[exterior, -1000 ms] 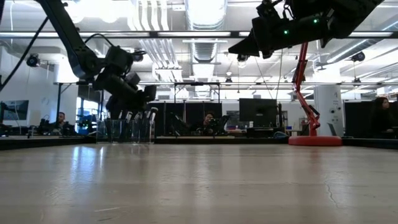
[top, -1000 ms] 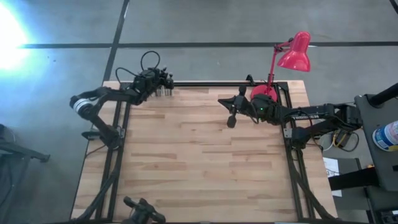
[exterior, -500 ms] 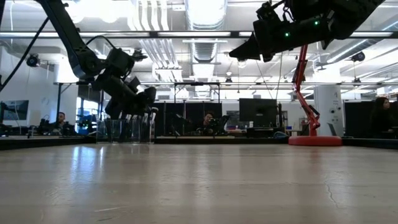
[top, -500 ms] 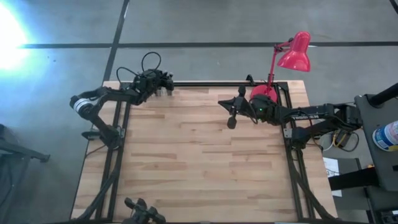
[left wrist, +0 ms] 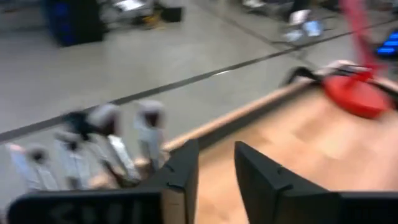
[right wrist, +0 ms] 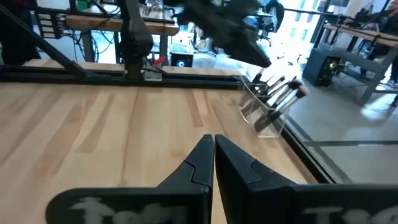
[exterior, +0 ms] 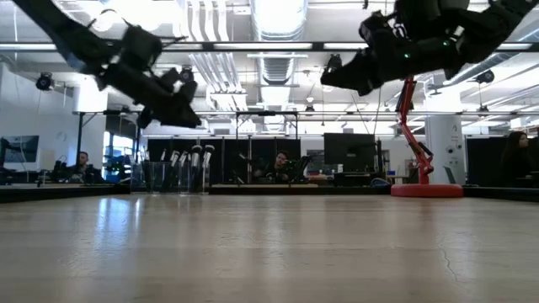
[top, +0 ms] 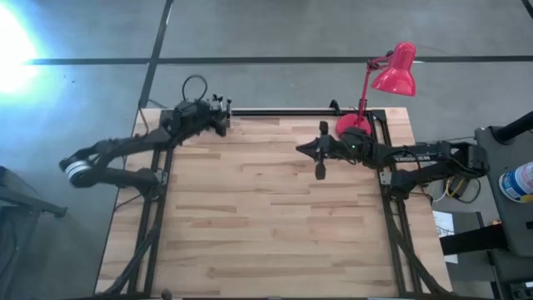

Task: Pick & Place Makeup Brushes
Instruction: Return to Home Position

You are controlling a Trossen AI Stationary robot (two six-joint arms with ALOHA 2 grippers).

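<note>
Tabletop's [top: 266, 217] corner bears a clear organizer [right wrist: 268, 124] of makeup brushes [right wrist: 280, 94]; left fingers [left wrist: 183, 171] slightly apart, right fingers [right wrist: 198, 163] closed.

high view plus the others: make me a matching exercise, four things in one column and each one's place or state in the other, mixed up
Things
1. makeup brushes
2. left gripper
3. right gripper
4. red lamp

Places or states
a. at the far right corner of the table
b. jaws shut, in the air over the far middle of the table
c. standing in the clear organizer at the far left corner
d. jaws apart, in the air just above the brush tips

Pairs: 1-c, 2-d, 3-b, 4-a
</note>
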